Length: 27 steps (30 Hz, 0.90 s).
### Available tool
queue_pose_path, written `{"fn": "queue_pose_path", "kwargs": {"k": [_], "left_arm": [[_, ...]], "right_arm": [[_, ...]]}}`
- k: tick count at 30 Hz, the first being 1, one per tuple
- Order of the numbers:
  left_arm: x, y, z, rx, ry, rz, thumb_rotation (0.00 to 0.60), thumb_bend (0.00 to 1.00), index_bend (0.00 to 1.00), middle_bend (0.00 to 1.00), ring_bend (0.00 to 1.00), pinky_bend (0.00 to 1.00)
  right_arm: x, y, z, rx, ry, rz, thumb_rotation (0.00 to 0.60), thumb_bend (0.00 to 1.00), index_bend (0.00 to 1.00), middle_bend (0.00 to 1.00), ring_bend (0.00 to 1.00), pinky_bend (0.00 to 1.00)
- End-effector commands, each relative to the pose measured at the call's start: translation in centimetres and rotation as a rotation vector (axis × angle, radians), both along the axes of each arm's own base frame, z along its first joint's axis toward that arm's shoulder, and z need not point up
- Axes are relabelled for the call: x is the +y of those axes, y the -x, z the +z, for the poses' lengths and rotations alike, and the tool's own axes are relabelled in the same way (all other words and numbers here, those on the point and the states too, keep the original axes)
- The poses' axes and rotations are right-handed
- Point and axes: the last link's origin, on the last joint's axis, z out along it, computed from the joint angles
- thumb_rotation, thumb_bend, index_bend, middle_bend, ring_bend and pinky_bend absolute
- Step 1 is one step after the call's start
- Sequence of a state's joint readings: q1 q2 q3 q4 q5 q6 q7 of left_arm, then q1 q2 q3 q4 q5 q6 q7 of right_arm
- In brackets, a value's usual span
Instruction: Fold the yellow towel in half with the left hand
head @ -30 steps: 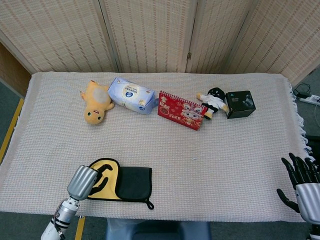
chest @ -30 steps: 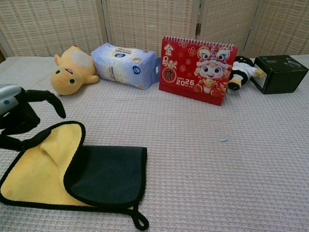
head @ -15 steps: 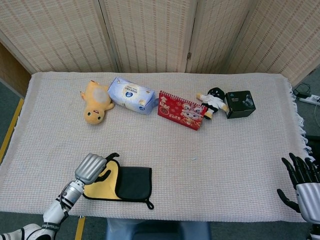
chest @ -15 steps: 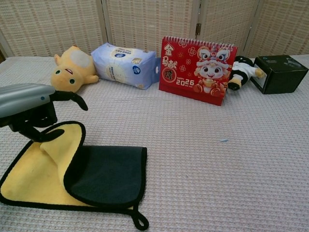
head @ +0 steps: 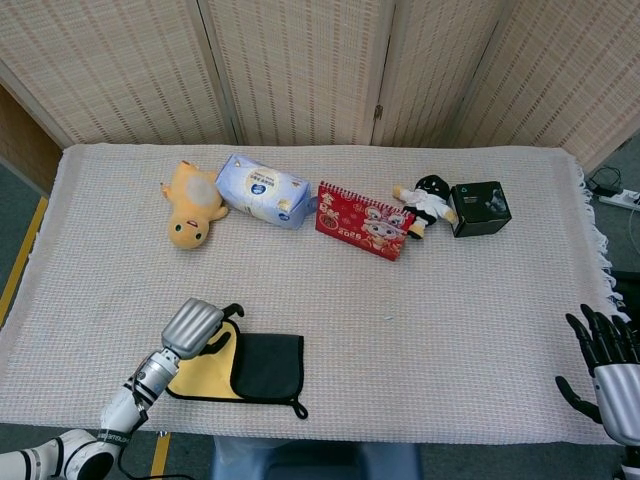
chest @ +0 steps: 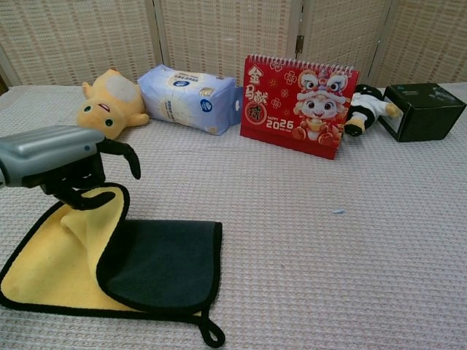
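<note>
Yellow towel [chest: 51, 266] lies at the near left corner of the table, black-edged, partly turned over on itself: its right portion shows a dark grey-black face [head: 268, 365] lying flat, with yellow pile exposed to the left. A raised curl of yellow stands along the fold line. A small black hanging loop [chest: 210, 336] sticks out at the near right corner.

Left hand [chest: 62, 164] is over the towel's far left part, silver back uppermost, black fingers [chest: 124, 154] curled downward. Lower fingers sit against the lifted yellow edge in the chest view; whether they actually pinch the cloth cannot be told. In the head view the same hand [head: 196, 327] covers the towel's upper left corner.

Right hand [head: 608, 370] is at the far right table edge, well apart from the towel, dark fingers spread and upright, holding nothing.

Table surface: pale woven cloth [head: 400, 310], fringed on the right side.

Back row, left to right, well apart from the towel: yellow plush toy [chest: 109, 106] lying on its back; blue-white tissue pack [chest: 188, 98] just beside it; red desk calendar [chest: 299, 106] standing upright, dragon cartoon and 2026 on its face; small black-and-white doll [chest: 365, 109] lying between the calendar and a black box [chest: 423, 111].

Woven reed screen panels [head: 300, 70] stand behind the table.
</note>
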<state>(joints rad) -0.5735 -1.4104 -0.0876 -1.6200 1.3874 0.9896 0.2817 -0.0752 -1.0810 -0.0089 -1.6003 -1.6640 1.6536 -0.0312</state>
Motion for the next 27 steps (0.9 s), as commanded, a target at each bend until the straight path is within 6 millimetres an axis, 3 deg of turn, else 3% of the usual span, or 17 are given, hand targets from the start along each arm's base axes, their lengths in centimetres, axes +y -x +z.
{"fn": "queue_pose_path", "kwargs": {"k": [1, 21, 27], "left_arm": [[0.2, 0.0, -0.4, 0.011, 0.007, 0.0, 0.6, 0.49, 0.37, 1.0, 1.0, 1.0], [1.2, 1.1, -0.9, 0.029, -0.017, -0.01, 0.6, 0.49, 0.49, 1.0, 1.0, 1.0], [1.3, 1.4, -0.9, 0.032, -0.028, -0.015, 0.6, 0.49, 0.57, 1.0, 1.0, 1.0]], "right_arm": [[0.0, 0.0, 0.0, -0.001, -0.002, 0.0, 0.6, 0.33, 0.0, 0.0, 0.0, 0.0], [-0.3, 0.2, 0.0, 0.004, -0.004, -0.016, 0.6, 0.33, 0.0, 0.0, 0.0, 0.0], [-0.3, 0.2, -0.1, 0.005, -0.005, -0.017, 0.6, 0.33, 0.0, 0.0, 0.0, 0.0]]}}
